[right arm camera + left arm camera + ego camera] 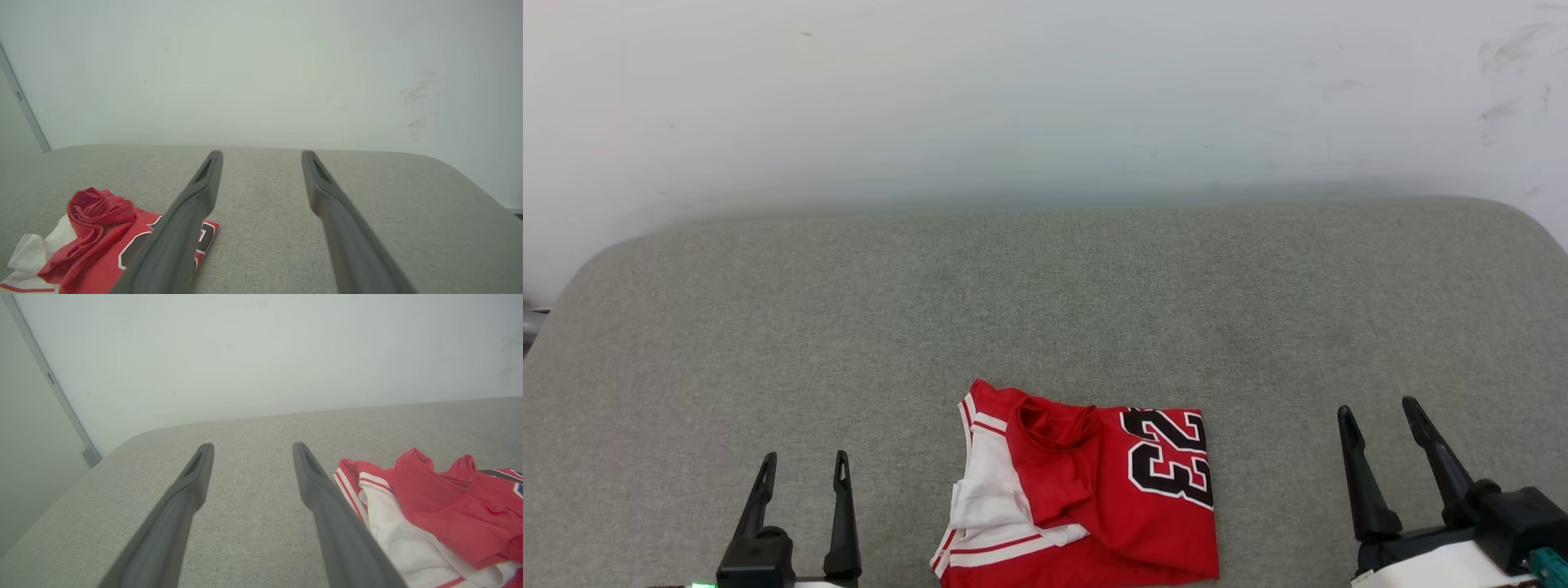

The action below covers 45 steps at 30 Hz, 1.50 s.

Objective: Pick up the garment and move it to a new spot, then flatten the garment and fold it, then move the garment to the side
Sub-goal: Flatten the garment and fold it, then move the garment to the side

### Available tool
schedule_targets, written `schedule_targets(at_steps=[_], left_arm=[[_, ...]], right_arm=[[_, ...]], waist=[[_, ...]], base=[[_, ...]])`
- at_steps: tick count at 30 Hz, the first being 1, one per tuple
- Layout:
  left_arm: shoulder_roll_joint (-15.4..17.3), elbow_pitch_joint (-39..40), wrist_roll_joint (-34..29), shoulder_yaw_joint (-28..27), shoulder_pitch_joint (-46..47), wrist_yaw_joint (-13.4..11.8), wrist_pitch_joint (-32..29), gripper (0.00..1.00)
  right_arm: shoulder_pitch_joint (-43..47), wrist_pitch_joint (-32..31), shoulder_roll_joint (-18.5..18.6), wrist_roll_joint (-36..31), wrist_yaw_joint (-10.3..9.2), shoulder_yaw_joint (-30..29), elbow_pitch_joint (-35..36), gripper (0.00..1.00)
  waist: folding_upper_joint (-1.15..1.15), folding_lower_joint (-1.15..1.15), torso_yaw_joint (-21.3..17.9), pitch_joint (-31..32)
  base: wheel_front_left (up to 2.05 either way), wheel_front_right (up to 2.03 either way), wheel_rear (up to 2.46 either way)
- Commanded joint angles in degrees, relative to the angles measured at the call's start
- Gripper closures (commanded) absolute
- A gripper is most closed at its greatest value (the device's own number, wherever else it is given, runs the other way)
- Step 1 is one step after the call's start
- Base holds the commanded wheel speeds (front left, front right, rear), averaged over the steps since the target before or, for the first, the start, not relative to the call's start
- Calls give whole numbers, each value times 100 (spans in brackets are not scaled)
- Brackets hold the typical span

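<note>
You are working with plenty of open room. The garment (pixel 1086 490) is lying near the front edge of the grey padded surface (pixel 1045 310), roughly midway between your two grippers. Bare cloth is stretching away behind it to the far edge and out to both rounded far corners.

The left gripper (pixel 805 455) is hovering at the lower left, well apart from the garment's white-sleeved side, with its fingers spread wide and holding nothing. The right gripper (pixel 1376 405) is hovering at the lower right, equally wide and empty, well apart from the garment's numbered side.

Along its far edge the surface is meeting a pale wall (pixel 1045 98), where dark scuff marks (pixel 1507 57) are showing toward the right. In the left wrist view a grey metal strip (pixel 53 384) is running up the wall at that view's left.

The surface covering is showing as a flat, matte, flecked grey weave. The garment is lying folded into a rough rectangle, with a bunched ridge of bright red cloth rising near its middle. A white sleeve panel with red-and-white striped trim is facing your left, and a black "23" outlined in white is facing your right. Each gripper's fingers are reading as long, dark and tapering, with a narrow slot near the tip.
</note>
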State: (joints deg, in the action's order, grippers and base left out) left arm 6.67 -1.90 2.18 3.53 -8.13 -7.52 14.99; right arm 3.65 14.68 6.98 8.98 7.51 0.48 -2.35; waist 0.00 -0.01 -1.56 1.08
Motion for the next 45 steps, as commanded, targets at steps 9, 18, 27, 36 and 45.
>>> schedule_targets(at_steps=[9,18,27,36,45], left_arm=[[24,44,-27,-7,-135,22,27,0],[6,17,-52,9,-100,1,27,0],[-18,-5,-45,70,49,46,26,0],[-12,-17,-56,115,264,78,21,0],[-56,-33,-64,195,486,139,21,0]], right_arm=[[386,34,-221,-171,-5,-99,6,0],[213,41,-147,-330,-5,-106,8,0],[-1033,-834,615,211,-6,-3,159,0],[-2223,-3699,1810,2177,-5,952,-30,0],[-2072,-5762,2071,3699,-5,1503,-542,0]], waist=[[0,1,92,26],[0,1,133,20],[0,1,261,-96],[0,1,478,-339],[0,1,690,-607]], base=[[0,0,0],[0,0,0],[0,0,0],[0,0,0],[0,0,0]])
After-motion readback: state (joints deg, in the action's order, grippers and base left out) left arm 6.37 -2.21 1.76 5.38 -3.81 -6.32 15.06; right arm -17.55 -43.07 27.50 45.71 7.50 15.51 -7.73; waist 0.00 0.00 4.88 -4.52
